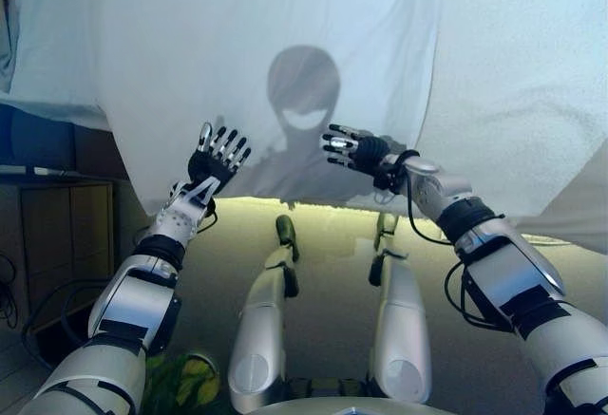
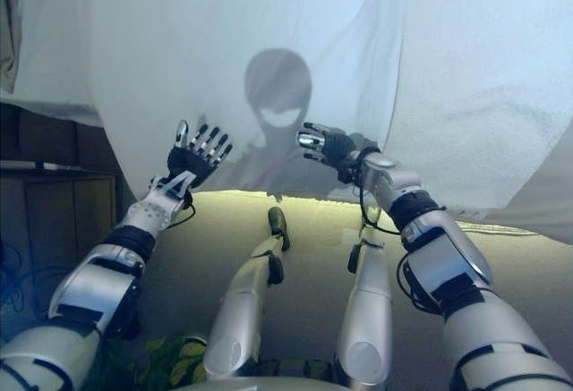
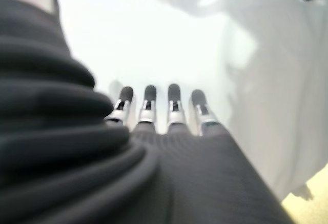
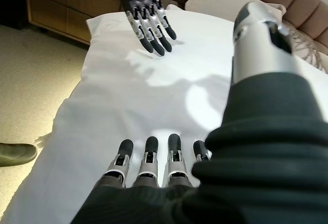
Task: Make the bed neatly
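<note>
A white sheet (image 1: 285,64) is lying with its long axis running away from the robot; the left hand (image 1: 218,160) and right hand (image 1: 353,149) are hovering above it, fingers straight.

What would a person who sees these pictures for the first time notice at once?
First, the big white sheet that fills the upper part of the head views and hangs down over the bed's edge. Next, the two open hands held in front of it: the left robot hand with fingers spread, the right robot hand beside it. Neither grips the cloth.
</note>
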